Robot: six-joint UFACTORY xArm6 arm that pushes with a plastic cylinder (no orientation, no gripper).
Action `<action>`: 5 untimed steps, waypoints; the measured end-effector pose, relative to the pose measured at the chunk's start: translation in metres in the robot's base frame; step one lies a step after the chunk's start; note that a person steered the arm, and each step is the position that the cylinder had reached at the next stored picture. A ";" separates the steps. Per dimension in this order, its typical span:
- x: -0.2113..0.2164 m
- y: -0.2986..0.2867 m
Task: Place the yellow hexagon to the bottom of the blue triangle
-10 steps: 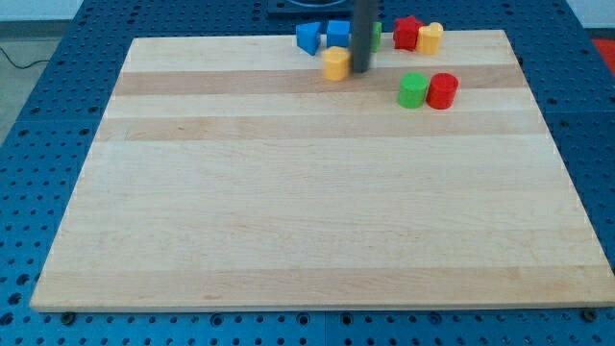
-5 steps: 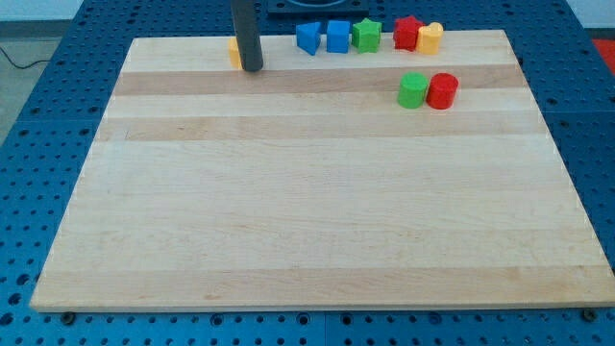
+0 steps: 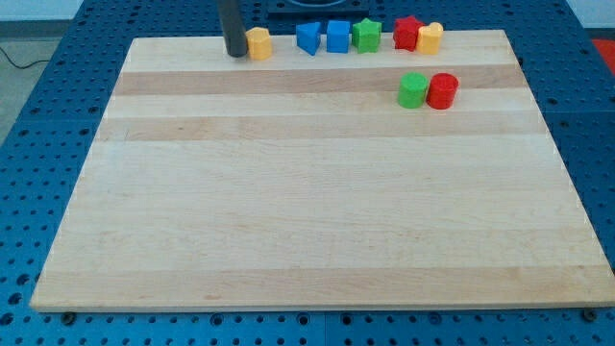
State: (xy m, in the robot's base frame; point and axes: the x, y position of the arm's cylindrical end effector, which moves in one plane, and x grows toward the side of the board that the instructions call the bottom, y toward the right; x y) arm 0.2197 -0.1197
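The yellow hexagon lies near the board's top edge, left of the blue triangle. My tip stands just left of the hexagon, touching or almost touching it. The blue triangle is the leftmost block of a row along the top edge, about fifty pixels right of the hexagon.
Right of the triangle in the top row are a blue cube, a green star-like block, a red block and a yellow block. A green cylinder and a red cylinder sit below them. The wooden board rests on a blue pegboard.
The hexagon was pushed left from below the blue cube to the board's top left, then back right a little. My tip moved from its right side to its left side.
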 end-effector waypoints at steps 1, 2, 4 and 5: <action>-0.004 0.002; -0.004 -0.011; -0.019 -0.037; -0.019 0.014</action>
State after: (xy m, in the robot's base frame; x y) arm 0.2006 -0.1057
